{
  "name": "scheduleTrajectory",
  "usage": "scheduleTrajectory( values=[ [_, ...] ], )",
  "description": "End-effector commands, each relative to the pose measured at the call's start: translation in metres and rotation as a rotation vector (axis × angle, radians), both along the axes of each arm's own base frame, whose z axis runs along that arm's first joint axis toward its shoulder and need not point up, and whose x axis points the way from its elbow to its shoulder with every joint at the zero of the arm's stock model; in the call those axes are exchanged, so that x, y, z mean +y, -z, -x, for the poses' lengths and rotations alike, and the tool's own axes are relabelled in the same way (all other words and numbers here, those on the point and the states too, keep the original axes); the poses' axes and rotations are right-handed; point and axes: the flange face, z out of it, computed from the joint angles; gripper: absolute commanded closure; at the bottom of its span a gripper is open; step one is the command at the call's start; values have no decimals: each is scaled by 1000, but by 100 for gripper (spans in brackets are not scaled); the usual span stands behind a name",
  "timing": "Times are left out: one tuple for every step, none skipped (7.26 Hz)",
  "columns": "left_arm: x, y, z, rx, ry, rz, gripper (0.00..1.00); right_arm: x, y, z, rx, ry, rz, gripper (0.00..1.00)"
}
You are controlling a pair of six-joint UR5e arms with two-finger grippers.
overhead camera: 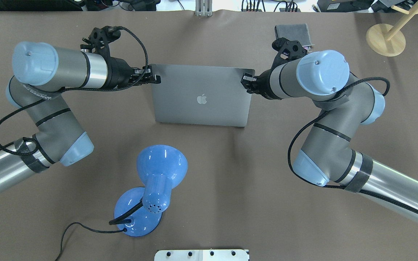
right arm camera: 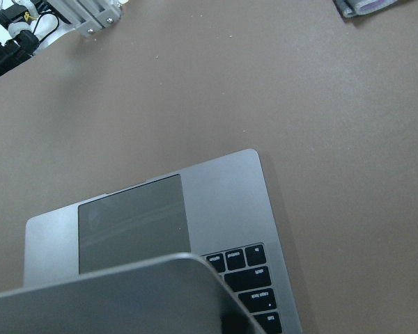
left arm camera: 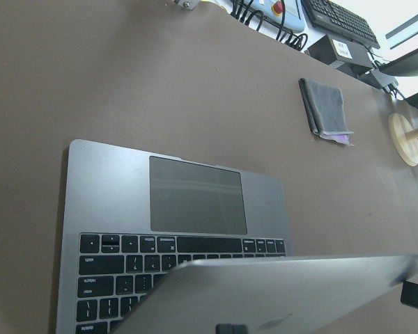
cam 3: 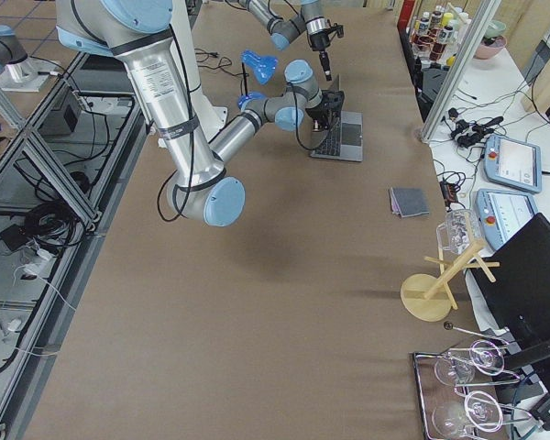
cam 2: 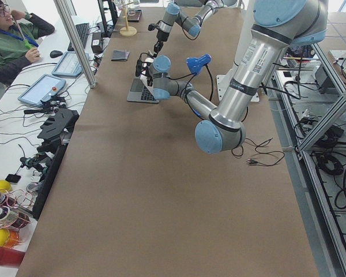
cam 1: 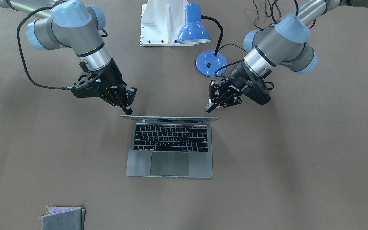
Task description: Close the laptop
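The space-grey laptop [cam 1: 170, 159] stands open on the brown table, with its keyboard and trackpad in sight. In the overhead view its lid [overhead camera: 187, 105] with the apple logo tilts away from the robot. My left gripper [overhead camera: 154, 78] is shut, at the lid's top corner on its side; it also shows in the front view [cam 1: 209, 108]. My right gripper [overhead camera: 246, 79] is shut, at the other top corner, and its tips are close to the lid's edge in the front view [cam 1: 128, 110]. Both wrist views look over the lid's edge [left arm camera: 279, 292] [right arm camera: 111, 299] onto the trackpad.
A blue desk lamp [overhead camera: 158, 174] stands behind the laptop on the robot's side, with its cable trailing. A folded grey cloth [overhead camera: 291, 32] lies at the far edge. A wooden stand [overhead camera: 385, 38] is at the far right. A white mount [cam 1: 158, 25] sits by the robot's base.
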Motion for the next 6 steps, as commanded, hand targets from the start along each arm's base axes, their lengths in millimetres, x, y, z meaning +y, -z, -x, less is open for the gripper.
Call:
scheduleTrajectory(
  values=[
    [-21,-7,-11,-31,74,13,100,-13,-8,9,23,-6,14,100],
    [-32,-11,-20,-48,107,21,100,-18,-14,15,36,-10,26,100],
    [-46,-11,-36,-66,113,33,100,-29,-24,28,63,-21,45,100],
    [-59,-16,-48,-91,132,43,100,-34,-25,33,71,-22,49,100],
    [-65,-21,-53,-107,135,49,100,-36,-29,35,78,-23,56,100],
    [-68,-30,-57,-125,145,57,100,-43,-37,44,97,-24,71,100]
  ],
)
